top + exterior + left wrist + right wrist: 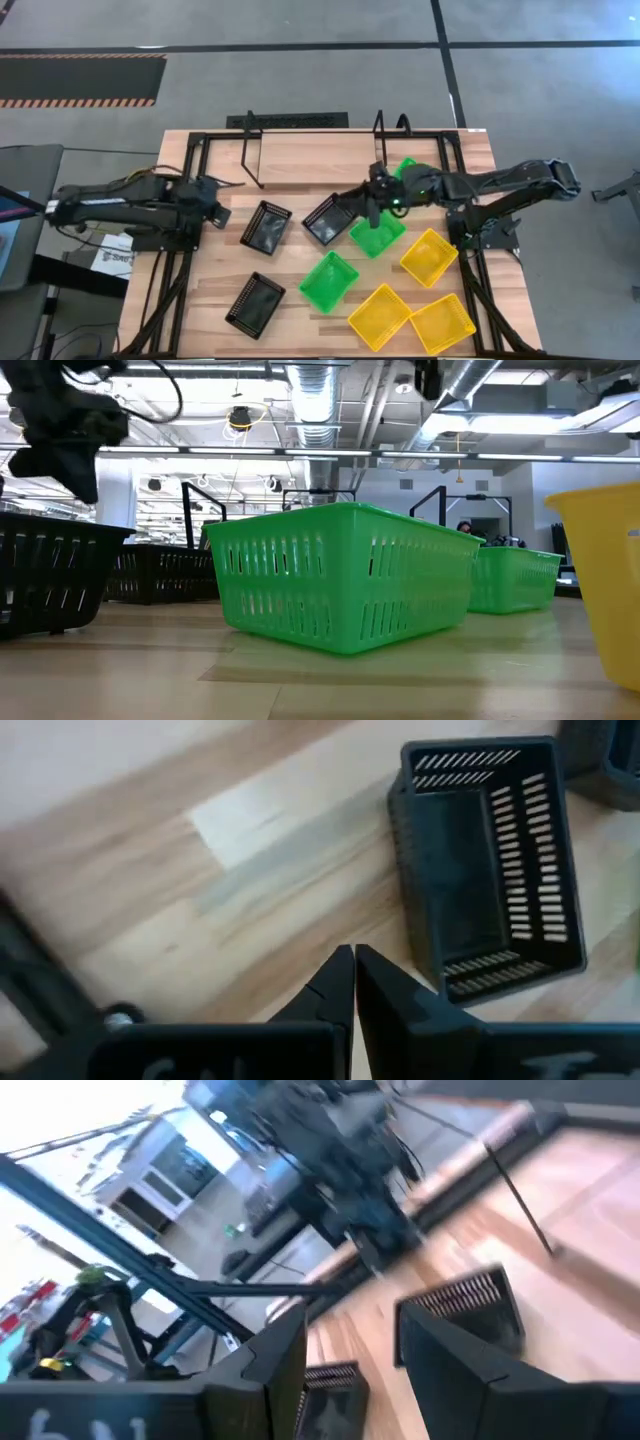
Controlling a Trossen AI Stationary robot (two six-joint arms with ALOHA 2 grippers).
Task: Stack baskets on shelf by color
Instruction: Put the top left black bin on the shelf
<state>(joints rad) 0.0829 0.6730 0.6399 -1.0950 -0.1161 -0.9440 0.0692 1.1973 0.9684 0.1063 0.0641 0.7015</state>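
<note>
Left gripper over bare worktop, fingers pressed together on nothing, just beside one black basket. Right gripper above the middle, fingers spread, empty, near another black basket and a green basket. Shelf at the far edge, one green basket at its right end. Third black basket, another green basket and three yellow baskets loose on the worktop.

Right arm hides part of green basket.
</note>
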